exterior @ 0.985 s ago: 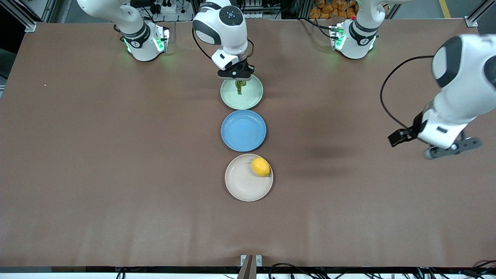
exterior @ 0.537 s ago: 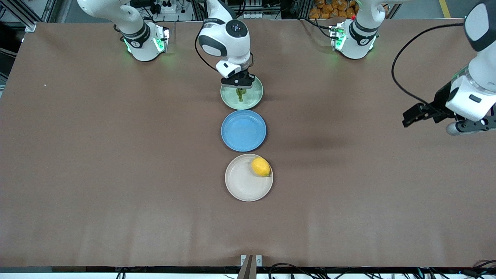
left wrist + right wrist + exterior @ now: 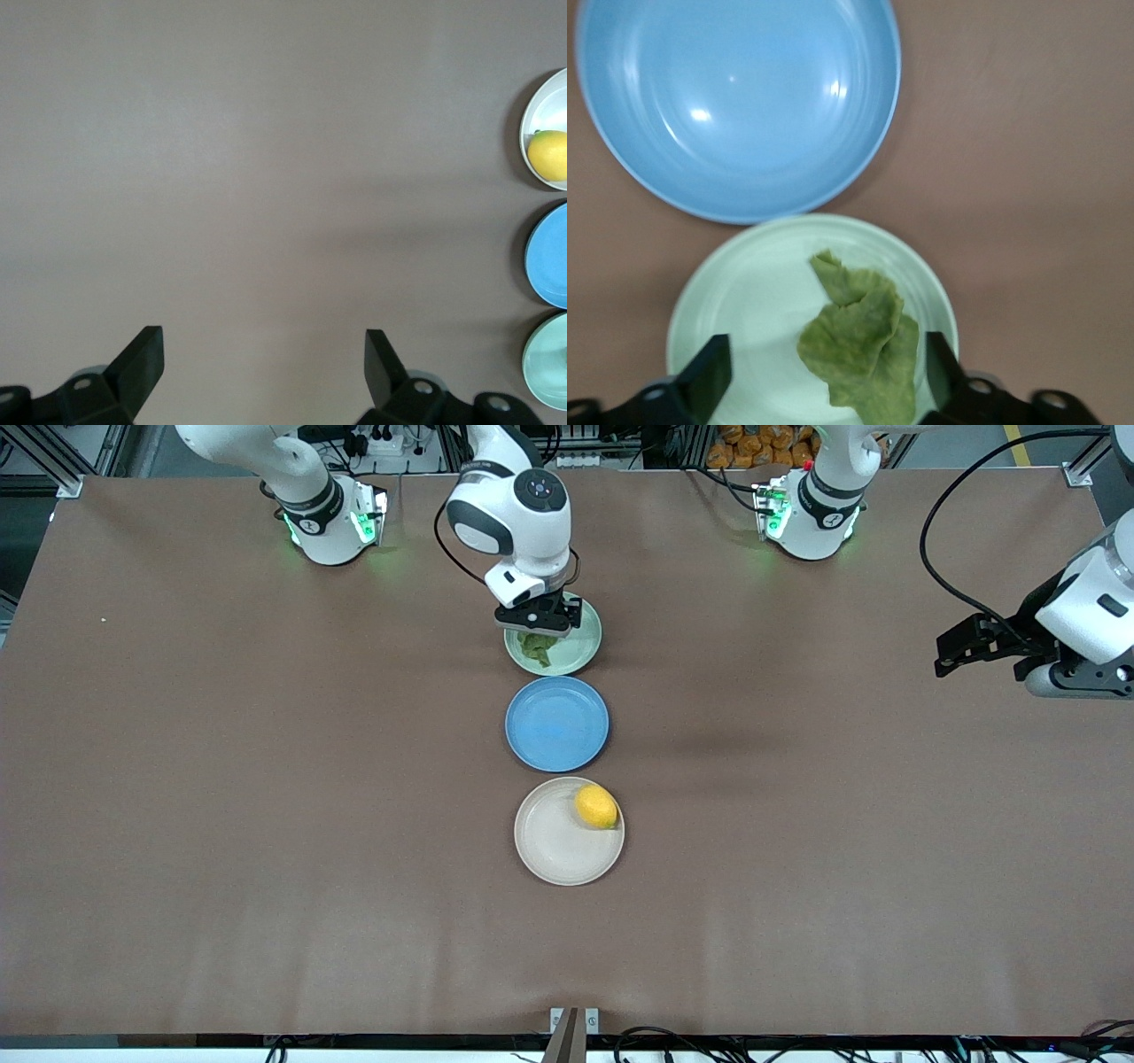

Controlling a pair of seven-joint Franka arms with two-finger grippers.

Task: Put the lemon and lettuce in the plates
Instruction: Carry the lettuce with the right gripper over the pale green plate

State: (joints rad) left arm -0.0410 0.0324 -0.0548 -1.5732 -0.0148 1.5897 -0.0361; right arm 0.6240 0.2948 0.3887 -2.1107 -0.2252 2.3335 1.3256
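Note:
The green lettuce (image 3: 536,649) lies flat in the pale mint green plate (image 3: 580,651), seen closely in the right wrist view (image 3: 864,345) on that plate (image 3: 735,301). My right gripper (image 3: 538,622) hangs low over this plate, open, its fingers apart on either side of the leaf. The yellow lemon (image 3: 596,807) rests in the beige plate (image 3: 554,846), at its rim toward the left arm's end; it also shows in the left wrist view (image 3: 549,155). My left gripper (image 3: 1076,682) is open and empty, up over bare table at the left arm's end.
A bright blue plate (image 3: 556,723) stands empty between the mint and beige plates; it also shows in the right wrist view (image 3: 735,102). The three plates form a row down the table's middle. The brown table (image 3: 266,779) spreads wide on both sides.
My right gripper has lowered over the mint plate and opened; the lettuce, hanging from it before, now lies flat in the plate. My left arm has drawn away toward its end of the table.

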